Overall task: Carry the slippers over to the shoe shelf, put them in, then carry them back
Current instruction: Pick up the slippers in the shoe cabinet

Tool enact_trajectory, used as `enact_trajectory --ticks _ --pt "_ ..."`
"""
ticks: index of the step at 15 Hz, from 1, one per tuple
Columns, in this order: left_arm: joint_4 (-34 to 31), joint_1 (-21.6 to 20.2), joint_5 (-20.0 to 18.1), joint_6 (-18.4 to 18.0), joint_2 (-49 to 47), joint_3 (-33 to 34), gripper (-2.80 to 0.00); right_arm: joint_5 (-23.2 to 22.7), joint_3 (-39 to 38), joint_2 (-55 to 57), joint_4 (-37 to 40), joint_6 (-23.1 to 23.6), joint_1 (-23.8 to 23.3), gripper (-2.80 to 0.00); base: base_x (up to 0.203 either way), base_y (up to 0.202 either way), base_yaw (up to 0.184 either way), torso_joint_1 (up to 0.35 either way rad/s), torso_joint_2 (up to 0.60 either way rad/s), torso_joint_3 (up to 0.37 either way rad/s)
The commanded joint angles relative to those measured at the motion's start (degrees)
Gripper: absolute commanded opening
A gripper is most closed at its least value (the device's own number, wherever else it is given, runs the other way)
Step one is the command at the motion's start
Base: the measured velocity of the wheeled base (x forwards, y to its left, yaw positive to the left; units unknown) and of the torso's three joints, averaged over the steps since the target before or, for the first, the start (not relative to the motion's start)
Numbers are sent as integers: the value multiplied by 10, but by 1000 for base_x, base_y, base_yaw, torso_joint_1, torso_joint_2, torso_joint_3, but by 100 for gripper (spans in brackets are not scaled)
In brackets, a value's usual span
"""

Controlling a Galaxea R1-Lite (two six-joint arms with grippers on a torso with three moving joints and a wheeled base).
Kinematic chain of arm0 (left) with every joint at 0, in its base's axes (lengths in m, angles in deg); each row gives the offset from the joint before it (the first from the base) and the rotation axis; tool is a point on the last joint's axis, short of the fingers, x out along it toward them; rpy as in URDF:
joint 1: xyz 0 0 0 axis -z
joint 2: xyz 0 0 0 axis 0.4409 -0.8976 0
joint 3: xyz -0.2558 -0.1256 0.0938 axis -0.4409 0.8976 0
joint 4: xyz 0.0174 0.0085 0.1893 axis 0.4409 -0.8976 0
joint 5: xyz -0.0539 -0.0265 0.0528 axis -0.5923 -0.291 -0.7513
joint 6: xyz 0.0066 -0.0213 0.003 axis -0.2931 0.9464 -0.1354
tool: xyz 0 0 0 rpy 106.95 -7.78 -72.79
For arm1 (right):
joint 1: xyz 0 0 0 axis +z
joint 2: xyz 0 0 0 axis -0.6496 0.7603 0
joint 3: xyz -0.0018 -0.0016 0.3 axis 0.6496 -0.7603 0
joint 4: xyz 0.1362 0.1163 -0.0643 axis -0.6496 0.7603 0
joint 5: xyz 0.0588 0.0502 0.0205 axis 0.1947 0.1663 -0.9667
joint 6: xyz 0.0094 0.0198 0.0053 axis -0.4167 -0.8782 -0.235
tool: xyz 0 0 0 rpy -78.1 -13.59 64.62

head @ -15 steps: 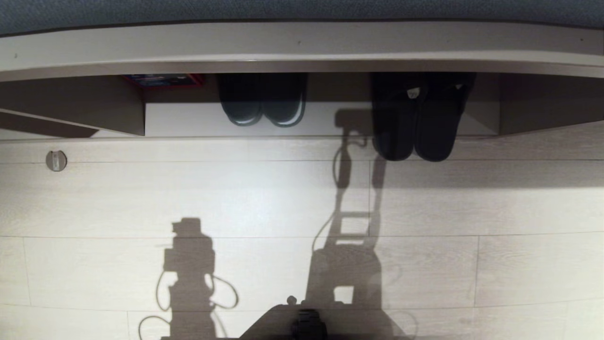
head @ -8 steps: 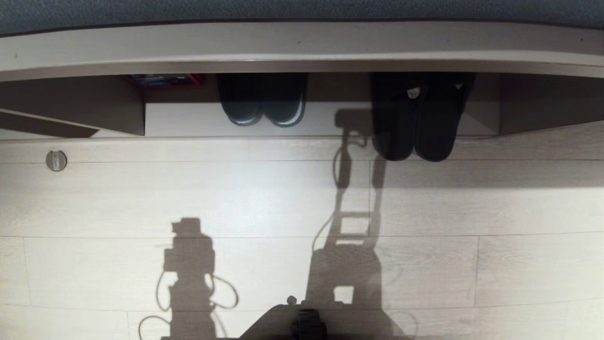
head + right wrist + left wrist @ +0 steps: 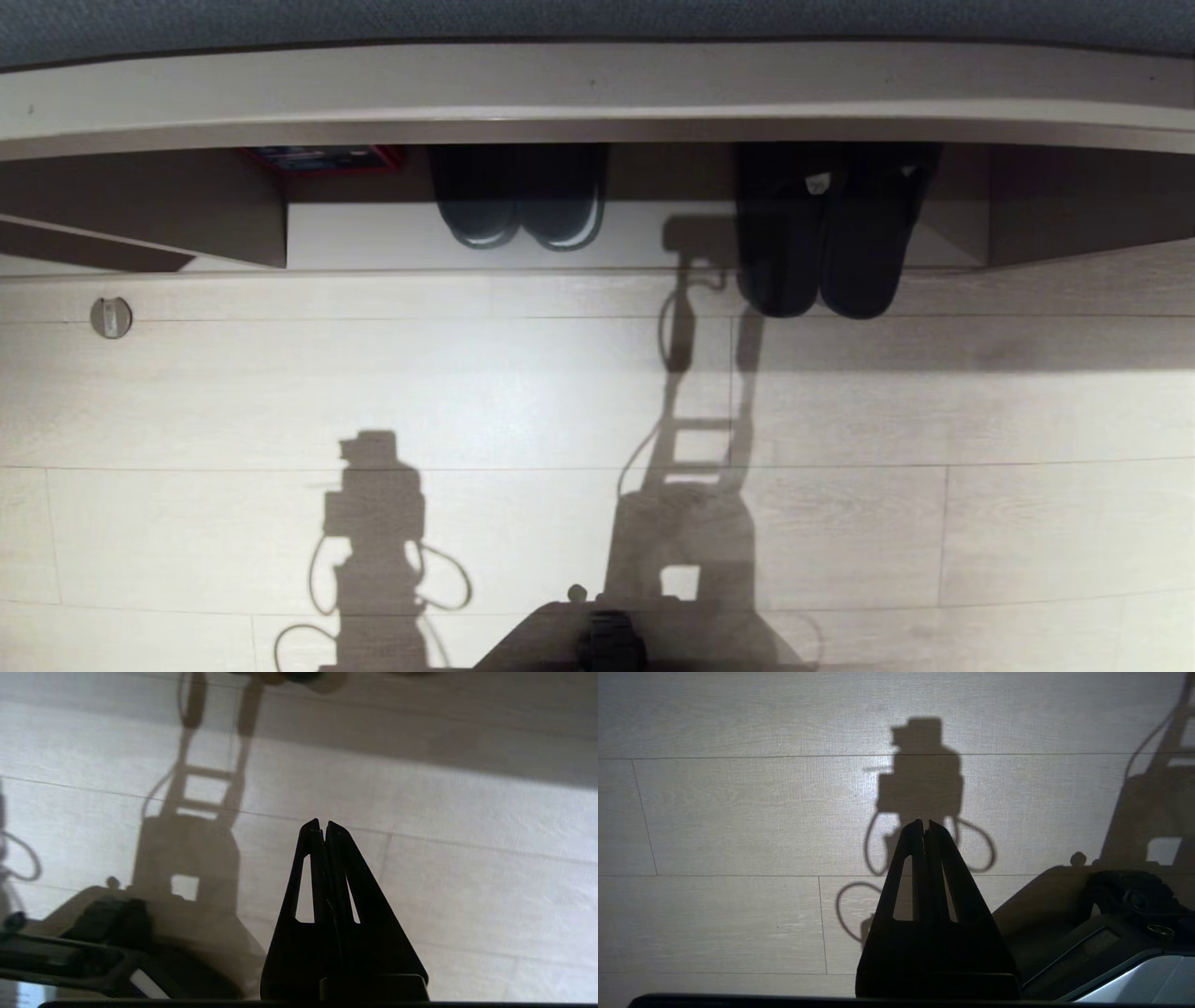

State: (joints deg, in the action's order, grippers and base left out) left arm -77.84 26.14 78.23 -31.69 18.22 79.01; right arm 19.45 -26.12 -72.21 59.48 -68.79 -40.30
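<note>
A pair of flat black open slide slippers [image 3: 826, 247] lies side by side at the upper right of the head view, toes inside the low beige wood-grain shoe shelf [image 3: 373, 238], heels jutting onto the pale plank floor [image 3: 523, 392]. A dark rounded closed-toe pair [image 3: 518, 201] sits further left on the shelf's pale board. The left end effector [image 3: 924, 828] and right end effector [image 3: 322, 828] each hang over bare floor, fingers pressed together, holding nothing.

Pale wood-plank floor [image 3: 840, 420] under black slide slippers [image 3: 822, 252], toes on shoe shelf's [image 3: 373, 238] white board beside closed-toe pair [image 3: 518, 210].
</note>
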Motion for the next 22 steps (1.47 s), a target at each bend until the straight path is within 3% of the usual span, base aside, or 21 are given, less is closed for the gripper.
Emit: enact_trajectory --ticks 1,6,9,10,15,20,22 --pt "0 0 0 0 0 1 -280 -16 53 150 -17 1 6 -280 0 0 0 0 0 0" --pt "0 0 0 1 0 1 -280 -83 159 391 -144 8 22 -280 0 0 0 0 0 0" --pt "0 -1 0 0 0 0 -280 -132 190 474 -171 77 18 -280 0 0 0 0 0 0" --pt "0 -1 0 0 0 0 -280 -136 193 491 -187 88 17 0 0 0 0 0 0 0" --pt "0 0 0 0 0 1 -280 -133 193 549 -251 97 17 0 0 0 0 0 0 0" --pt "0 0 0 0 0 0 -280 -90 173 647 -406 93 39 0 0 0 0 0 0 0" --pt "0 0 0 0 0 0 -280 -77 173 696 -504 95 42 0 0 0 0 0 0 0"
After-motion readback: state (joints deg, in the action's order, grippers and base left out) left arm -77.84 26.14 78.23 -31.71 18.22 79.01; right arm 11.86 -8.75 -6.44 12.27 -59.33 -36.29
